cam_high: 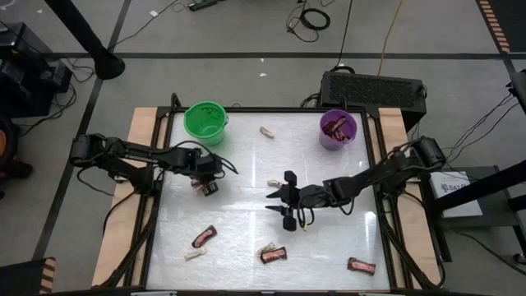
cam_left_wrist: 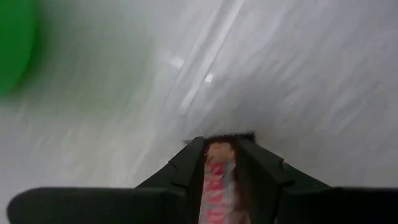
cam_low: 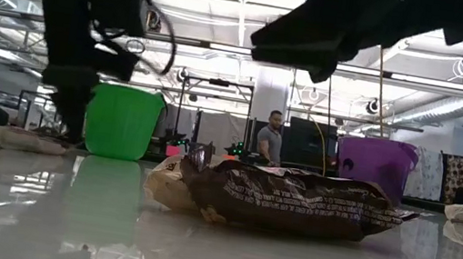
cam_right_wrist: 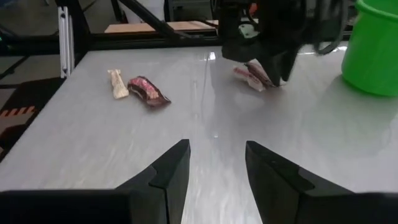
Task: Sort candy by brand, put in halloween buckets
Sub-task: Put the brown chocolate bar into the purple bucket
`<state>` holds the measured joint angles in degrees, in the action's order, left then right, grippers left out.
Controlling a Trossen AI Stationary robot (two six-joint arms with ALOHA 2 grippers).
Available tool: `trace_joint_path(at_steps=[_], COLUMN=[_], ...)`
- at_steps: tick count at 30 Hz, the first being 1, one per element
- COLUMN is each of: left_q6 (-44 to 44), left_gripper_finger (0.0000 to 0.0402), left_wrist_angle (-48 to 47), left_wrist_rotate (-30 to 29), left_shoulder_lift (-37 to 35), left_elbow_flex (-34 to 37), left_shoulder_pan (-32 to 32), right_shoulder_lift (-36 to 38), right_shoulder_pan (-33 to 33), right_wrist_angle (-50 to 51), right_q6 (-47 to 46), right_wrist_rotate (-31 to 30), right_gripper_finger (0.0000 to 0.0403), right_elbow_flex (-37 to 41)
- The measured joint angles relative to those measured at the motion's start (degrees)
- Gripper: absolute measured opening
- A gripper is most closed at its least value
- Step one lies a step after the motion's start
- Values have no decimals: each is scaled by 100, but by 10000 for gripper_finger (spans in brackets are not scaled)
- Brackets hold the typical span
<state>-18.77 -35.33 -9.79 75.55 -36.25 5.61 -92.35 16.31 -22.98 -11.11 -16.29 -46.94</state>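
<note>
By the green bucket [cam_high: 205, 122]: bar [cam_left_wrist: 218, 180] pinched in left gripper [cam_high: 207, 186] | mid-table: right gripper [cam_high: 278, 207] held spread | purple bucket [cam_high: 338, 129] well apart

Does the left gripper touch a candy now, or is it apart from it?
Touching. In the left wrist view the left gripper has both fingers pressed against a red-wrapped candy held between them.

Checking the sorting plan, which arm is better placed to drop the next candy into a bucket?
Left, probably. The left gripper is shut on a candy piece near the green bucket. The right gripper is open and empty over bare table.
</note>
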Motion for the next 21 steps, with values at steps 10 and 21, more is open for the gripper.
trace_joint_path(at_steps=[10,21], left_q6=[850,-36], left_gripper_finger=[98,98], left_wrist_angle=[0,-2394], left_wrist_rotate=[357,-472], left_shoulder_lift=[-156,-536], left_elbow_flex=[-549,-726], left_shoulder_pan=[0,0], right_shoulder_lift=[-450,-2793], right_shoulder_pan=[-238,-831], right_wrist_angle=[-674,-1480], right_q6=[-5,1605], right_wrist_rotate=[15,808], right_gripper_finger=[148,148], right_elbow_flex=[0,-1850])
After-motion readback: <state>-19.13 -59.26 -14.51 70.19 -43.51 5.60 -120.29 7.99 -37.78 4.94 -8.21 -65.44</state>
